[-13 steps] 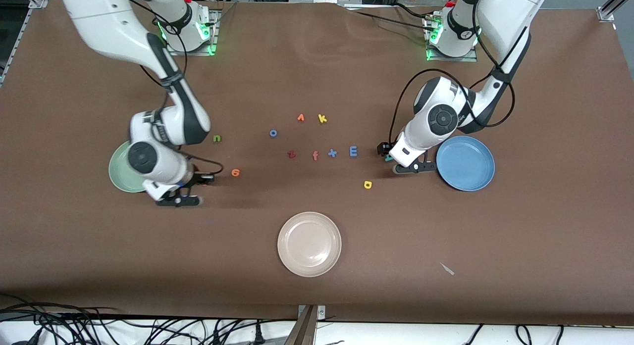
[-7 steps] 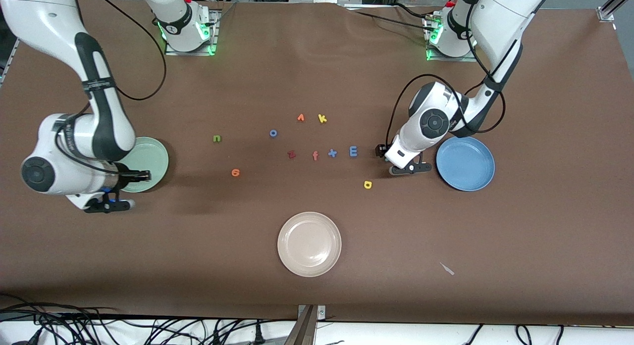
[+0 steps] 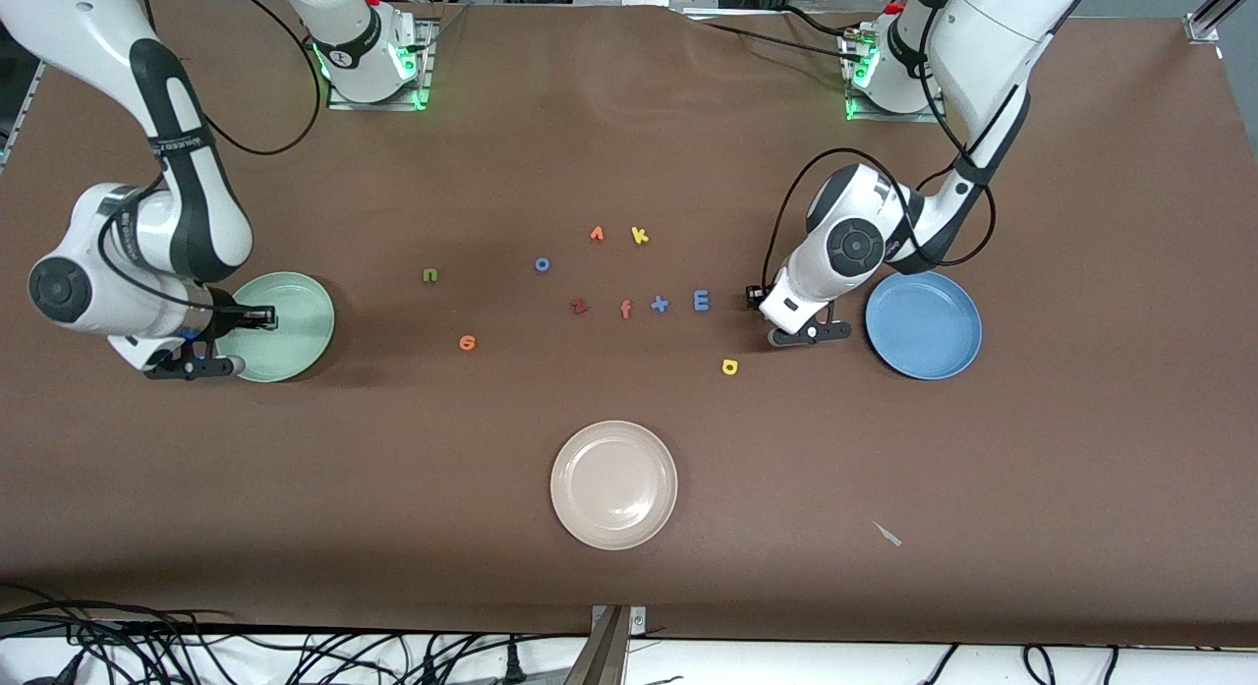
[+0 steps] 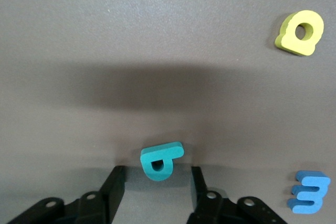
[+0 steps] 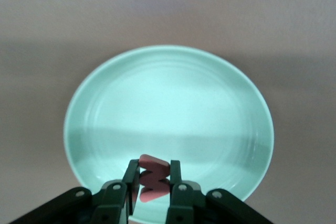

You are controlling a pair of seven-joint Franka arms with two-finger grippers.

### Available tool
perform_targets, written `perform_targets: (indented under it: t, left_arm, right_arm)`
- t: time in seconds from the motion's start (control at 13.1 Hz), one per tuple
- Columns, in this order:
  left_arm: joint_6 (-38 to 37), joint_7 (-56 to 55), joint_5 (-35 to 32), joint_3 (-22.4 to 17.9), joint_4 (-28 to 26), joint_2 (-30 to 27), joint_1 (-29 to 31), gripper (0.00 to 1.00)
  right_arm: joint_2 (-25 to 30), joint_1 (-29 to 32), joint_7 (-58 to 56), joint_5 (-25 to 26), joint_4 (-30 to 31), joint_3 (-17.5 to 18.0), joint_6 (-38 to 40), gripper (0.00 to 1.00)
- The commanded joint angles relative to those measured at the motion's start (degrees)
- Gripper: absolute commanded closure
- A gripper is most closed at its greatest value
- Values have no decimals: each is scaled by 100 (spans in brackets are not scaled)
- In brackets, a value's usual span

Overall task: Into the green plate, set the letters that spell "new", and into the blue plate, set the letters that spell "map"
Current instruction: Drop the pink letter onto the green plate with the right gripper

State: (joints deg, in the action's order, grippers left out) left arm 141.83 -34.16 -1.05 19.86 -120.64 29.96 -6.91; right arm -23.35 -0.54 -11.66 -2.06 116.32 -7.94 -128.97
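The right gripper (image 5: 152, 182) is hanging over the green plate (image 3: 295, 312), near its middle in the front view, pinching the pinkish-red w (image 5: 151, 178). The left gripper (image 4: 156, 187) is sitting low on the table beside the blue plate (image 3: 924, 323), its jaws apart and straddling the teal letter (image 4: 160, 161) without touching it. The yellow letter (image 3: 729, 367) and blue m (image 3: 701, 301) are lying near; the green n (image 3: 430, 274) and orange e (image 3: 467, 343) are lying toward the green plate.

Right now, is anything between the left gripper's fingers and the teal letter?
No. In the left wrist view the left gripper has its fingers either side of the teal letter on the brown table, with only bare table in the gaps.
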Motion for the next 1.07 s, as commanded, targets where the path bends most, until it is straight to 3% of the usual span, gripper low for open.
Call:
perform_targets:
  t: [0.0,0.23,0.46,1.0]
  left_arm:
    - [55,-179,-158,-18,50,72,-73,44]
    - [46,-170,-158,-18,67,81,-73,59]
    - [46,-170,-167,-27,76,81,-91,65]
    - [46,-170,-255,-62,137,89,-100,70]
  right_arm:
    - [322,-42,-143,-92,558,-59,-445,1]
    - [480,-60,-38,-92,164,20,166,0]
    - [726,-69,251,-163,92,230,530,0]
    - [1113,-69,1947,-163,540,1364,514,0]
